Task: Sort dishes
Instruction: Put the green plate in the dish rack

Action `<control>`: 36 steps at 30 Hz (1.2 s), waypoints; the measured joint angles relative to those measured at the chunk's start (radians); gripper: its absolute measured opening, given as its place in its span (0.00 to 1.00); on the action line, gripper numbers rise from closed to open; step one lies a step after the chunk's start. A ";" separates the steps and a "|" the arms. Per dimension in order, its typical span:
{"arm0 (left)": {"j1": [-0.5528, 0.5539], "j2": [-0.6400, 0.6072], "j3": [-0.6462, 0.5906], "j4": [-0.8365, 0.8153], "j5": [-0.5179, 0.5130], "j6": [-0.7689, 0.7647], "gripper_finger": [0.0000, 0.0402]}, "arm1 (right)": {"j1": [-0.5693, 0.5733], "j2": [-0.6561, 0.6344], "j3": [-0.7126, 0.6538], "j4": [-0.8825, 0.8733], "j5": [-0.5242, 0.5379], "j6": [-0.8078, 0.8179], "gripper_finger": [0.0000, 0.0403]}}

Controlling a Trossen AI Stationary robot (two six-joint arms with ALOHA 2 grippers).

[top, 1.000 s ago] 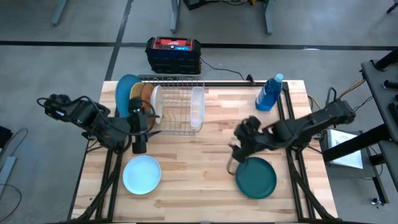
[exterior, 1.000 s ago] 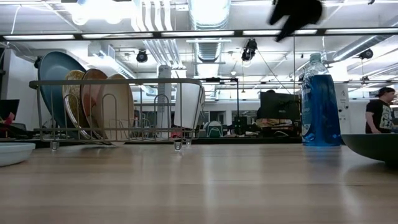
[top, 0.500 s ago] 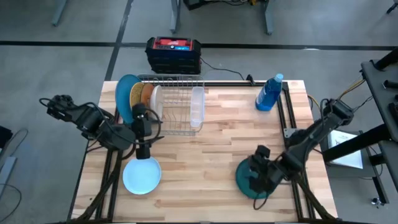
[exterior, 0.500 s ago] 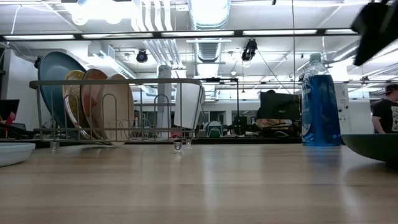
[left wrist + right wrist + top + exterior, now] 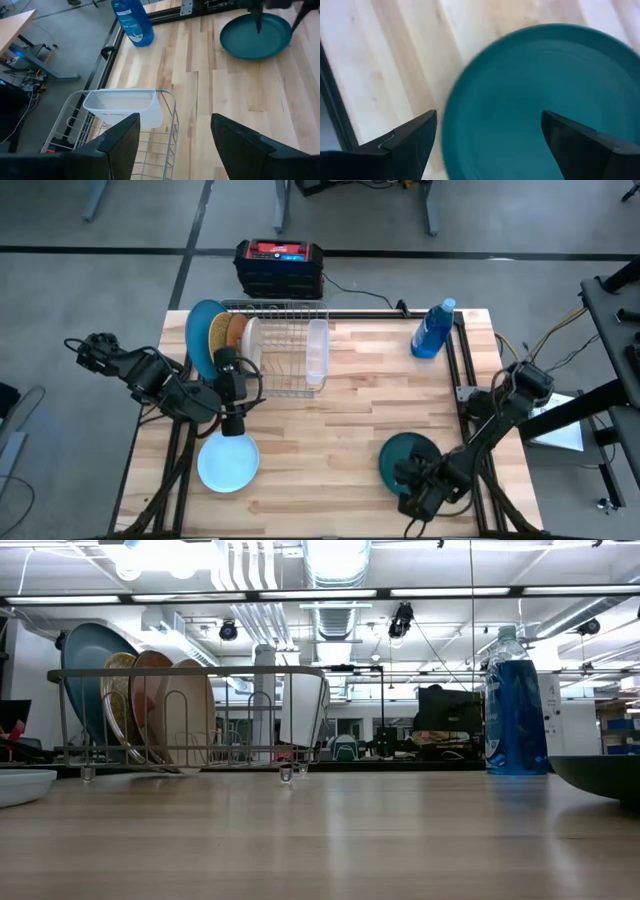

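Observation:
Four dishes stand on edge in the left end of the wire rack (image 5: 285, 358): a large mid-blue plate (image 5: 201, 335), a gold speckled one, an orange-brown one and a beige one (image 5: 240, 332). A small pale blue plate (image 5: 228, 462) lies flat on the table at the near left. The dark teal plate (image 5: 400, 456) lies flat at the near right. My right gripper (image 5: 418, 498) (image 5: 490, 145) hangs open over the teal plate's near rim, pointing steeply down. My left gripper (image 5: 232, 418) (image 5: 175, 145) is open in the air between the rack and the pale plate.
A clear plastic cup (image 5: 125, 105) sits in the rack's right end. A blue bottle (image 5: 433, 330) stands at the far right corner. A black and red box (image 5: 279, 268) lies on the floor beyond the table. Bare wood lies between the two flat plates.
My right gripper has swung from beside the teal plate's far rim toward the table's near edge and down, tipping more steeply downward, and now hangs over the plate's near rim. Its fingers stay open. The plates have not moved.

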 joint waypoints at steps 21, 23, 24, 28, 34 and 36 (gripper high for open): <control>0.000 -0.005 0.000 -0.003 0.000 0.018 0.58 | -0.001 0.273 0.116 -0.017 -0.132 0.041 0.71; 0.000 -0.005 0.000 -0.003 0.000 0.018 0.58 | -0.002 0.272 0.114 -0.018 -0.131 0.047 0.62; 0.000 -0.005 -0.001 -0.003 0.000 0.018 0.58 | -0.003 0.271 0.114 -0.015 -0.131 0.049 0.58; 0.000 -0.005 -0.002 -0.003 0.000 0.026 0.58 | -0.003 0.272 0.115 -0.005 -0.129 0.048 0.37; 0.000 -0.006 -0.002 -0.008 -0.089 0.029 0.58 | -0.003 0.264 0.125 -0.023 -0.124 0.014 0.05; 0.000 -0.007 -0.002 -0.016 -0.113 0.039 0.58 | -0.003 0.255 0.135 -0.061 -0.108 0.010 0.03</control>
